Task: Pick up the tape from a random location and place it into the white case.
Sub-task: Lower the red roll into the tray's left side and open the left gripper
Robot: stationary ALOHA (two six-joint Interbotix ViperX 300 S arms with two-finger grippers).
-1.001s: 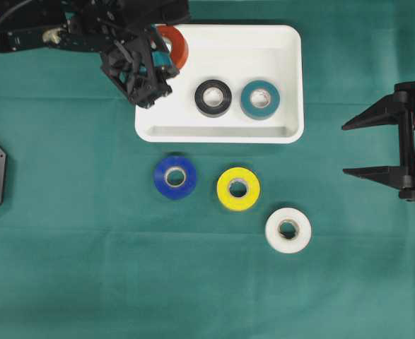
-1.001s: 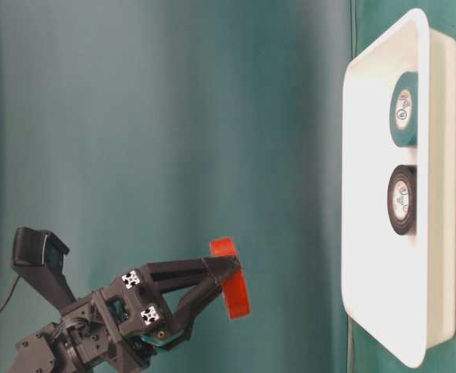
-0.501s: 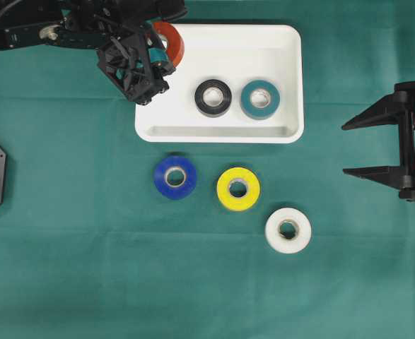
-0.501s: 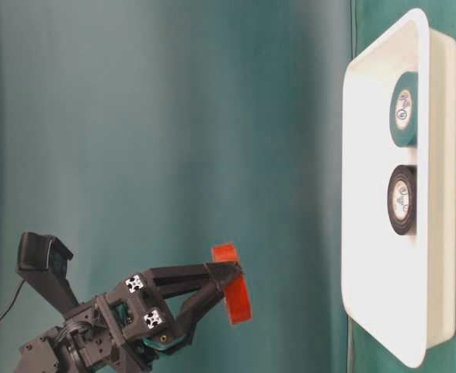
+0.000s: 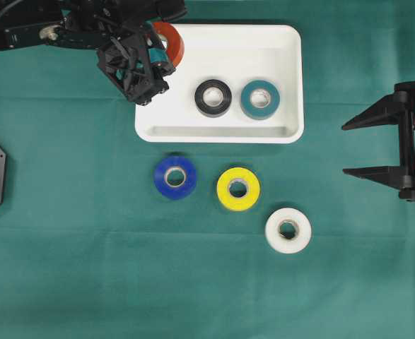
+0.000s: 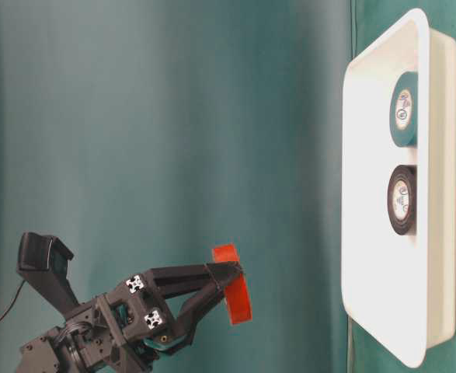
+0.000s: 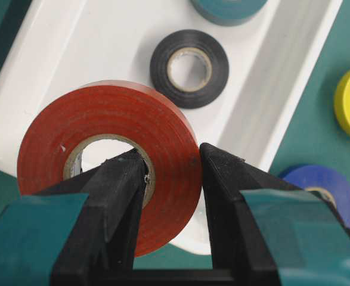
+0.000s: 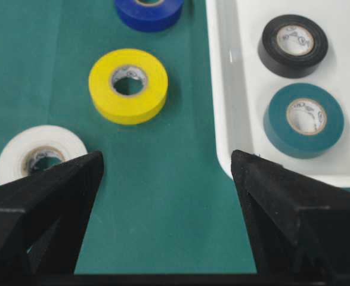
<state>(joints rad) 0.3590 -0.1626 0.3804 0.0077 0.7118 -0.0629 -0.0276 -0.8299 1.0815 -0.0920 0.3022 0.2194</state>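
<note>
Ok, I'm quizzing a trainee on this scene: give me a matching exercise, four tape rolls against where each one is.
Rolls:
1. red tape
2. black tape
3. yellow tape
4. white tape

Places:
A. on the cloth, between the blue and white rolls
B. held in the left gripper, above the case's corner
C. on the cloth, nearest the right gripper
D. in the white case, beside the teal roll

Pairs: 1-B, 2-D, 3-A, 4-C
</note>
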